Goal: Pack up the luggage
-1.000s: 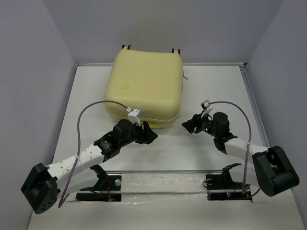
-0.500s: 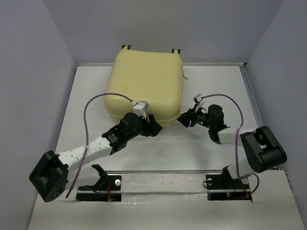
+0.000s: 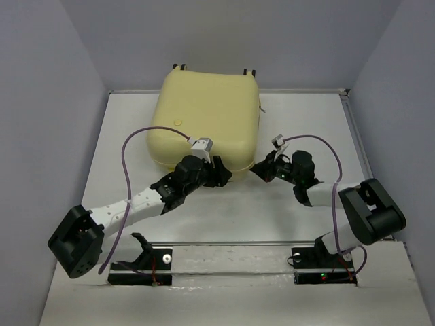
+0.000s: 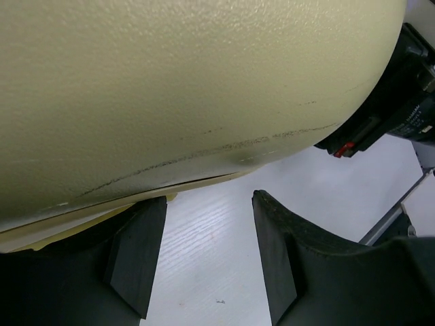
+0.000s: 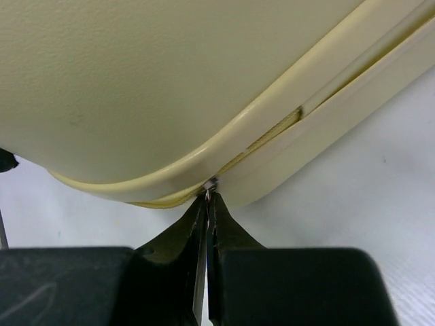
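Note:
The luggage (image 3: 207, 115), a pale yellow hard-shell case, lies shut on the white table at the back centre. My left gripper (image 3: 221, 171) stands open at its near edge. In the left wrist view the shell (image 4: 190, 88) fills the top, the left finger (image 4: 139, 251) sits under the rim, and bare table shows between the left gripper (image 4: 209, 198) fingers. My right gripper (image 3: 257, 170) is at the near right corner. In the right wrist view it (image 5: 207, 195) is shut on the small metal zipper pull (image 5: 211, 183) at the seam of the luggage (image 5: 149, 75).
The white table (image 3: 299, 122) is boxed in by grey walls on three sides. A metal rail (image 3: 231, 261) with both arm bases runs along the near edge. The case's wheels (image 3: 178, 66) point to the back wall. The right arm's wrist (image 4: 394, 102) shows beyond the shell.
My right gripper moved left to the luggage's near right corner and shut on the zipper pull. My left arm reached further forward to the case's near edge, still open.

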{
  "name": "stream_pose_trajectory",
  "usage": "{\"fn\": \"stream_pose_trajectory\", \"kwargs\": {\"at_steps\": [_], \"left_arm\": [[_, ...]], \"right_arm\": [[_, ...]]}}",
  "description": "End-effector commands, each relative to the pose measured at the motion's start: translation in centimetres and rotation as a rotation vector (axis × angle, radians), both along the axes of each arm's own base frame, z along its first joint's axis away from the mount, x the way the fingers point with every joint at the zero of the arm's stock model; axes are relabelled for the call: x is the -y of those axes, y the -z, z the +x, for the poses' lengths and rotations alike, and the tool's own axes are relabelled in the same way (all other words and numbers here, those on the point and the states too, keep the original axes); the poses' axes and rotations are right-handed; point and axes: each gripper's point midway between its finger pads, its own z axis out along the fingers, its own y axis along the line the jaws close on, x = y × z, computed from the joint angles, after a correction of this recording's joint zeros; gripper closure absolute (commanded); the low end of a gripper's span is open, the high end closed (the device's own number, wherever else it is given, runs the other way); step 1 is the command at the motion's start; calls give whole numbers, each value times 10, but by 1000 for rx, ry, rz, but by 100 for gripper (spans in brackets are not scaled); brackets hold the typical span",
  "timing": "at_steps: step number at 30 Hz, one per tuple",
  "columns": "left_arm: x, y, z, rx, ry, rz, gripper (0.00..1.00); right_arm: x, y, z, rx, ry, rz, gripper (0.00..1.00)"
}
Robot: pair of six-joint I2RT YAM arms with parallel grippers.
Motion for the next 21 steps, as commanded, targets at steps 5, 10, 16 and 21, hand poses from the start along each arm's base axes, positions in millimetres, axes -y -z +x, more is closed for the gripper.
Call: {"fn": "stream_pose_trajectory", "kwargs": {"at_steps": [5, 10, 16, 21], "left_arm": [[-1, -94, 42, 215, -164, -135, 35], [6, -95, 48, 208, -161, -140, 34], [-4, -96, 63, 220, -222, -127, 34], [-29, -123, 69, 254, -291, -151, 34]], "right_arm": [[-36, 5, -51, -50, 74, -135, 93], [-29, 20, -87, -142, 105, -215, 93], [-22, 25, -121, -221, 63, -298, 93], [-5, 36, -116, -256, 159, -347, 93]]}}
